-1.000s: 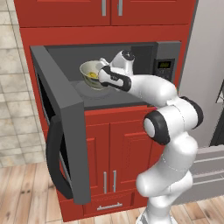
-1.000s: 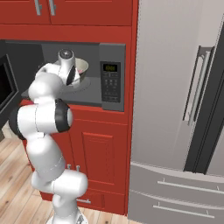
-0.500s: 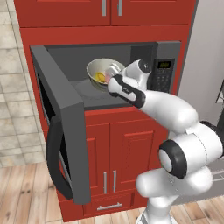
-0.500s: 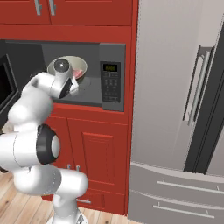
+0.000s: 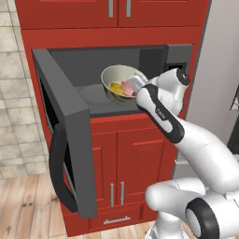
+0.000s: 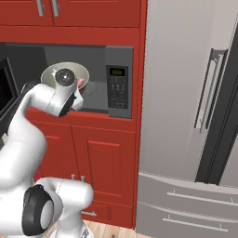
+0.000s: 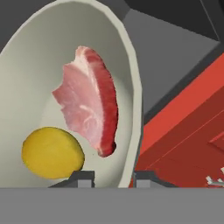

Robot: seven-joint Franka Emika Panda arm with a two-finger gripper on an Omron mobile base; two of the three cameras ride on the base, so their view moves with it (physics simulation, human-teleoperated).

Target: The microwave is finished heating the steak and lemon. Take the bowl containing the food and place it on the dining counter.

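Observation:
The microwave [image 5: 161, 58] stands open, its door [image 5: 63, 135] swung out to the left. My gripper [image 5: 136, 84] is shut on the right rim of the bowl [image 5: 119, 77], which hangs tilted at the mouth of the cavity, its opening facing the left base camera. Inside it lie the pinkish steak [image 5: 127, 87] and the yellow lemon [image 5: 115, 88]. In the hand view the bowl's rim [image 7: 131, 131] runs down between my fingertips [image 7: 147, 179], with the steak [image 7: 89, 103] above the lemon [image 7: 52, 153]. The bowl [image 6: 72, 69] peeks out behind my wrist. The dining counter is out of view.
Red cabinet doors [image 5: 123, 158] with silver handles sit under the microwave and more above it. A tall steel fridge [image 6: 186, 116] stands right of the button panel [image 6: 118, 90]. Left of the open door are a tiled wall [image 5: 16, 93] and wooden floor [image 5: 25, 205].
The bowl, held throughout, has come forward and to the right from deep inside the cavity to its mouth and tilted more. My arm has swung right and closer to the base.

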